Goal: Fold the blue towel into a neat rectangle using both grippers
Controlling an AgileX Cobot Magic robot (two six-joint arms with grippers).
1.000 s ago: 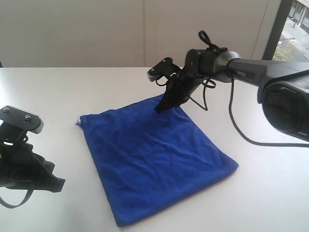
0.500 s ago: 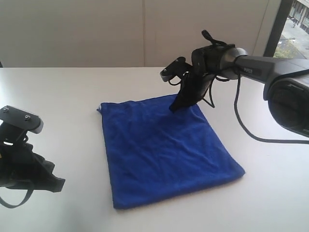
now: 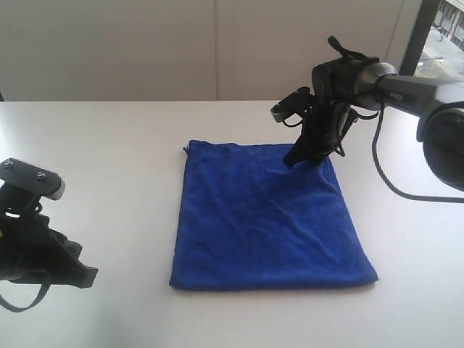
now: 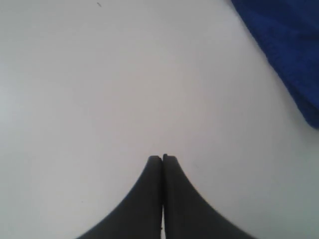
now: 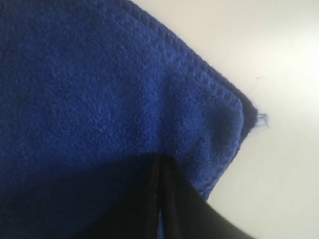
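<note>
towel [image 3: 268, 217] flat, roughly rectangular, folding yet to do I judge | my right gripper [image 3: 293, 161]: jaws together on far corner | left gripper [image 4: 162, 158]: together, off towel

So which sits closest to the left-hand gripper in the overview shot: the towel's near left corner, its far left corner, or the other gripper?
From the left gripper:
1. Blue towel's near left corner, just to its right.
2. Towel's far left corner, farther back.
3. Right gripper, across the towel at its far right corner.

The exterior camera looks down across the table [image 3: 109, 145]. My wrist cameras sit close; all three share the blue towel [image 3: 268, 217].
</note>
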